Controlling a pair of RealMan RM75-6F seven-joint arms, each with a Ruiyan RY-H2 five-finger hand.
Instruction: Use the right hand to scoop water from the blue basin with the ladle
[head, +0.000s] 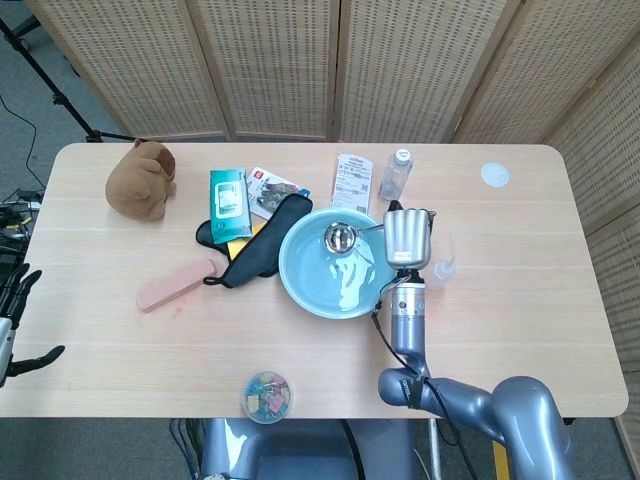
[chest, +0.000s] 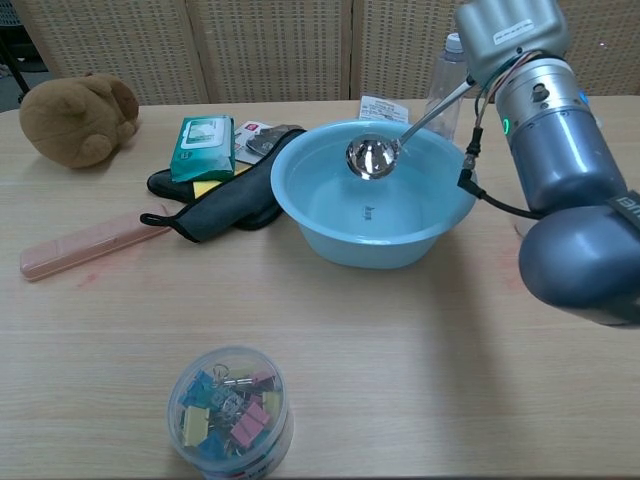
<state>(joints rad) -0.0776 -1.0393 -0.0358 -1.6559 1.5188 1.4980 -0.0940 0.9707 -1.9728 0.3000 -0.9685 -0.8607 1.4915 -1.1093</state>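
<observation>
Backdrop: woven folding screens are standing behind the far edge of your light wooden tabletop (head: 520, 300).
Basin: your blue basin (head: 305, 285) (chest: 330, 235) is sitting near the middle of the tabletop, with water lying in it.
Ladle: the ladle (head: 342, 237) (chest: 372, 158) is hanging over the basin's far half, bowl at about rim height and handle rising toward the right; the bowl is above the water.
Right hand: your right hand (head: 406, 237) (chest: 508, 35) is gripping the ladle's handle above the basin's right rim.
Left hand: your left hand (head: 12, 318) is hovering off the near left corner, fingers spread and holding nothing.
Left side: a brown plush toy (head: 142, 180) is resting near the far left corner, and a pink case (head: 176, 285) is lying toward the left edge.
Behind the basin: a green wipes pack (head: 228, 201) and a dark pouch (head: 262, 243) touching the basin's left rim are lying, and a clear bottle (head: 395, 176) is standing, toward the far edge.
Near edge: a tub of coloured clips (head: 267, 395) is standing by the near edge.
</observation>
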